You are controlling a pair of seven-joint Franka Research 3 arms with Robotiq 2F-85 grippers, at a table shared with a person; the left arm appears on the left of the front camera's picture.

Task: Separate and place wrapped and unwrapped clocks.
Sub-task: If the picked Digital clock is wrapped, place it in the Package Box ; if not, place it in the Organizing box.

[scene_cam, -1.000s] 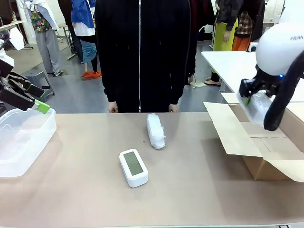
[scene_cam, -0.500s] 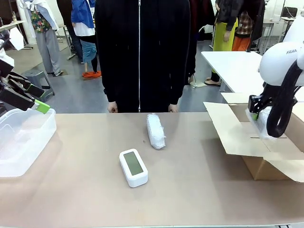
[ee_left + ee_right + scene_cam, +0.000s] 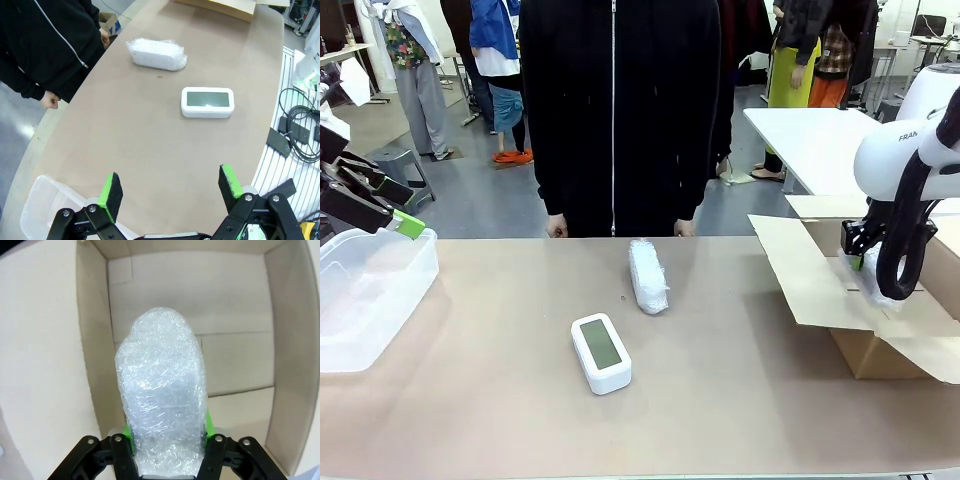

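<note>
- Right claw (image 3: 167, 432) is found clamped on a bubble-wrap bundle (image 3: 162, 385), held over the open cardboard box (image 3: 240, 360).
- Left claw (image 3: 170, 187) is seen spread wide by the clear bin (image 3: 360, 290).
- A second bundle (image 3: 648, 276) and the white clock (image 3: 601, 352) are noted lying apart on the worktop (image 3: 740, 400).

Bright, even light falls from above. Shadows on the tabletop (image 3: 740, 400) are soft. The wrapped clock (image 3: 162, 390) glints a little. Wrist pictures bend at their edges.
</note>
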